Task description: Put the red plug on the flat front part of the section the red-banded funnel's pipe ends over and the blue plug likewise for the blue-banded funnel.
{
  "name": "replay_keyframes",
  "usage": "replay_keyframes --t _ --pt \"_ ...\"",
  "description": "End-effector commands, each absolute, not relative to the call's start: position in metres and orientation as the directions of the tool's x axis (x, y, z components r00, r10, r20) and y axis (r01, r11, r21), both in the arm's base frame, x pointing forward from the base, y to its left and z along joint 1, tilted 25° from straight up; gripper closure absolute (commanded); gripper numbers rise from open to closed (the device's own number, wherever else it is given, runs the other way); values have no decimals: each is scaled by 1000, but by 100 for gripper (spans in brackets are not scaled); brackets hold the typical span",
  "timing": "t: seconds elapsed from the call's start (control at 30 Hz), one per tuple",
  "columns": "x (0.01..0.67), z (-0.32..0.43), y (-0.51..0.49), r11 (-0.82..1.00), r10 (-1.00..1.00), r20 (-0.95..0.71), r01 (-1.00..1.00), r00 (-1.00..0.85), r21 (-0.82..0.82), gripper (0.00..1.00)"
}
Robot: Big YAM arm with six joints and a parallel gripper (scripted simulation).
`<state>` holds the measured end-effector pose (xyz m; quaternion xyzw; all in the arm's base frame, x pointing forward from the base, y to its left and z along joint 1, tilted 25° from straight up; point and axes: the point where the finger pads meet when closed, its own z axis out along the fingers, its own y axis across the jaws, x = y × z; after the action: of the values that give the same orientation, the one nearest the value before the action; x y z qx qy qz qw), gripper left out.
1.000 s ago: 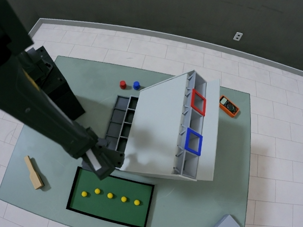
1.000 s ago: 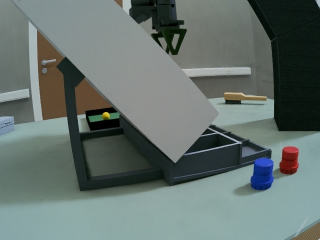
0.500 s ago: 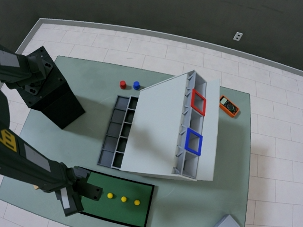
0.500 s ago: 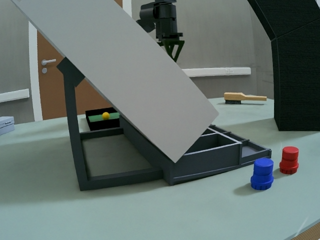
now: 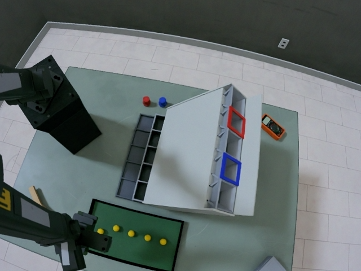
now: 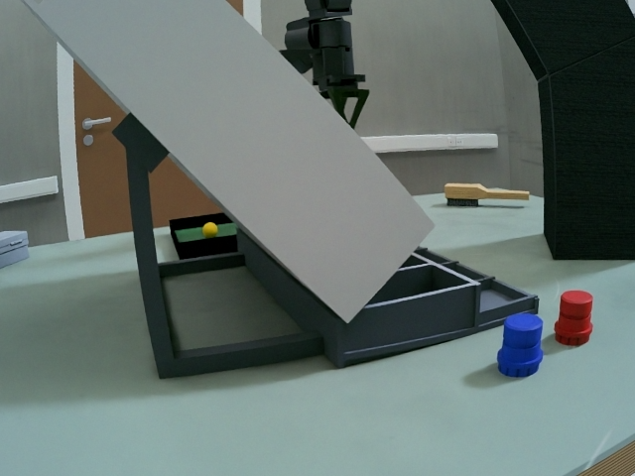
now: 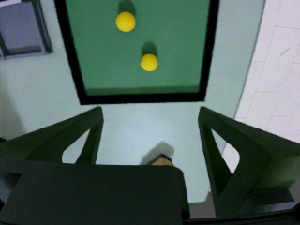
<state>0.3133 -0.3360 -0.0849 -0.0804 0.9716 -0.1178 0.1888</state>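
Observation:
The red plug (image 5: pixel 146 100) (image 6: pixel 573 317) and the blue plug (image 5: pixel 162 101) (image 6: pixel 520 344) stand upright on the table, beyond the far end of the row of grey sections (image 5: pixel 136 154) (image 6: pixel 492 299) (image 7: pixel 21 28). The sloped grey cover (image 5: pixel 186 154) (image 6: pixel 246 128) hides the pipes. The red-banded funnel (image 5: pixel 229 117) and the blue-banded funnel (image 5: pixel 221 164) sit along its top. Several yellow marbles (image 5: pixel 131 233) (image 7: pixel 149 62) (image 6: pixel 208 229) lie in the green tray (image 5: pixel 136 211) (image 7: pixel 141 98). My gripper (image 5: pixel 92 233) (image 6: pixel 352 121) (image 7: pixel 150 112) is open and empty, above the table just off the tray's left end.
The arm's black base block (image 5: pixel 64 122) (image 6: pixel 584 154) stands at the table's left. A wooden brush (image 5: pixel 35 195) (image 6: pixel 481 193) (image 7: pixel 161 160) lies under the arm. An orange multimeter (image 5: pixel 272 126) lies behind the cover. A grey box (image 5: pixel 269 263) (image 6: pixel 10 246) sits at the table's corner.

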Motion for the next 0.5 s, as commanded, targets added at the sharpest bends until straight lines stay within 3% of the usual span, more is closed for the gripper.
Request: replay_keyframes --t 0.0,0.47 --pt "313 -88 -338 957 -221 -340 -136 -914 -257 20" --pt "312 -88 -339 960 -201 -356 -110 -913 -259 20"
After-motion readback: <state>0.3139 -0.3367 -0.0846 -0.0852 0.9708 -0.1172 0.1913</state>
